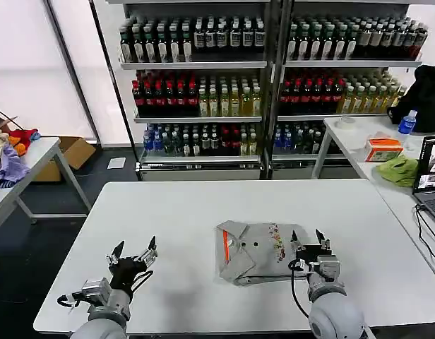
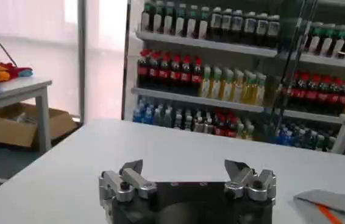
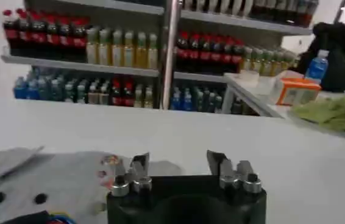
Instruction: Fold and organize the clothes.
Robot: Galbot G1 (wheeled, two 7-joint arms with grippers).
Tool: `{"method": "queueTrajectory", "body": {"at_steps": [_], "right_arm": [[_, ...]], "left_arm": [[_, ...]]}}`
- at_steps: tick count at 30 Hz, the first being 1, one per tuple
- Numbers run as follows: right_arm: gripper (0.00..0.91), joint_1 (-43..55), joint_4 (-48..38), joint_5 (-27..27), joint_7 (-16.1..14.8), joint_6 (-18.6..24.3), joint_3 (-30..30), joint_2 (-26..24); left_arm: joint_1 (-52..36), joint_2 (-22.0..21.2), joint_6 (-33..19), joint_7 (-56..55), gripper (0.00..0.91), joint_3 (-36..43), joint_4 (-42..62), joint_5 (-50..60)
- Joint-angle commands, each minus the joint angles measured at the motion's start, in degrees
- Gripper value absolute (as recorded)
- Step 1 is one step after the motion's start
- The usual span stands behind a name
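Observation:
A light grey shirt (image 1: 254,252) lies folded into a compact rectangle on the white table (image 1: 203,212), near the front middle. Its collar, dark buttons and orange stripe face left, and a multicoloured print runs along its right side. My right gripper (image 1: 308,241) hovers open over the shirt's right edge, holding nothing; in the right wrist view the gripper (image 3: 177,163) stands at the shirt's edge. Over bare table at the front left, my left gripper (image 1: 135,251) is open and empty. In the left wrist view the gripper (image 2: 184,167) has a corner of the shirt (image 2: 334,206) off to one side.
Shelves of bottles (image 1: 267,78) stand behind the table. On the right, a side table (image 1: 359,138) holds an orange box (image 1: 384,148), a lime-green cloth (image 1: 400,171), a laptop (image 1: 431,176) and a water bottle (image 1: 407,123). Another table with coloured fabrics (image 1: 9,152) stands at the left.

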Motion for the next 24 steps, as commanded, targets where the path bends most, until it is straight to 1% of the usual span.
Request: {"method": "queueTrajectory", "body": {"at_steps": [1, 4, 7, 8, 10, 13, 16, 21, 24], "right_arm": [[0.907, -0.4, 2.8, 3.6, -2.7, -2.2, -8.1, -4.0], [0.907, 1.3, -0.4, 0.2, -3.1, -2.1, -9.2, -3.7], [0.907, 4.2, -5.4, -6.4, -3.5, -1.8, -9.4, 0.3], [0.907, 5.3, -6.8, -7.5, -3.6, -1.8, -9.7, 2.6], [0.907, 7.5, -8.6, -7.7, -3.8, -1.8, -11.0, 4.1], [0.907, 10.6, -11.2, -10.0, -3.3, -1.8, -12.8, 6.8], [0.907, 13.0, -12.9, -10.6, -3.4, -1.7, -13.2, 8.3], [0.907, 14.9, -11.4, -11.1, -4.6, -1.7, -12.6, 9.2], [0.907, 16.6, -11.6, -11.1, -5.0, -1.7, -12.6, 9.3]], "left_arm": [[1.0, 0.1, 0.0, 0.1, 0.907, -0.4, -0.4, 0.0], [1.3, 0.0, -0.1, 0.3, 0.907, -0.4, -0.6, 0.1], [1.5, -0.1, -0.2, 1.2, 0.907, -0.3, -0.4, 0.5], [1.6, -0.3, -0.4, 1.7, 0.907, -0.1, -0.4, 0.9], [1.8, -0.4, -0.7, 2.5, 0.907, 0.1, -0.5, 1.0], [1.8, -0.2, -0.7, 3.1, 0.907, 0.0, -0.9, 1.0], [2.2, -0.3, -1.5, 3.4, 0.907, -0.6, -1.8, 1.0], [4.3, -0.8, -4.0, 5.0, 0.907, -1.2, -2.0, 2.8], [5.7, -0.6, -4.9, 7.3, 0.907, -1.1, -2.2, 7.0]]}}
